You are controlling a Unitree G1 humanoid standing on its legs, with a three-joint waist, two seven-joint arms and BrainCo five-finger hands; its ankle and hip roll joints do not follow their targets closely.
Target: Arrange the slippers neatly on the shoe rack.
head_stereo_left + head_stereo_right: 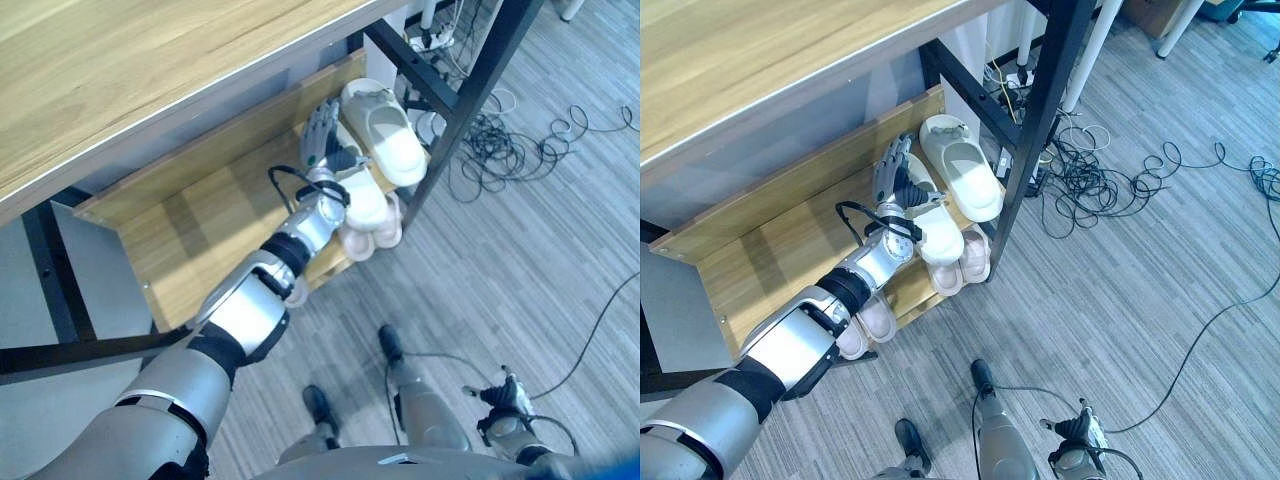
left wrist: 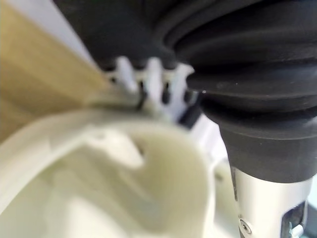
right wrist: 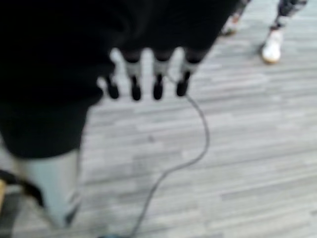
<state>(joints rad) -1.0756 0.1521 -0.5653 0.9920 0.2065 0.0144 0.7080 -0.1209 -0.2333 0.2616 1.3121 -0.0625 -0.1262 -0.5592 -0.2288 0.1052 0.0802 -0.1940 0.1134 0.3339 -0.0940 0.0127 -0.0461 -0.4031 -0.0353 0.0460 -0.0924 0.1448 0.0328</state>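
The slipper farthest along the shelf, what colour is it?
Cream white slipper, clearest in the right eye view.

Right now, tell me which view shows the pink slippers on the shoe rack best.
The right eye view: the pink slippers lie at the shoe rack's front edge, partly under a white slipper and the left hand. The left eye view hides more behind the arm. The wrist views don't help.

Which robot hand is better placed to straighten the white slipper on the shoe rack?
The left robot hand. It is already over the shelf of the shoe rack, fingers straight, against the white slipper. The right robot hand hangs low over the floor, away from the rack.
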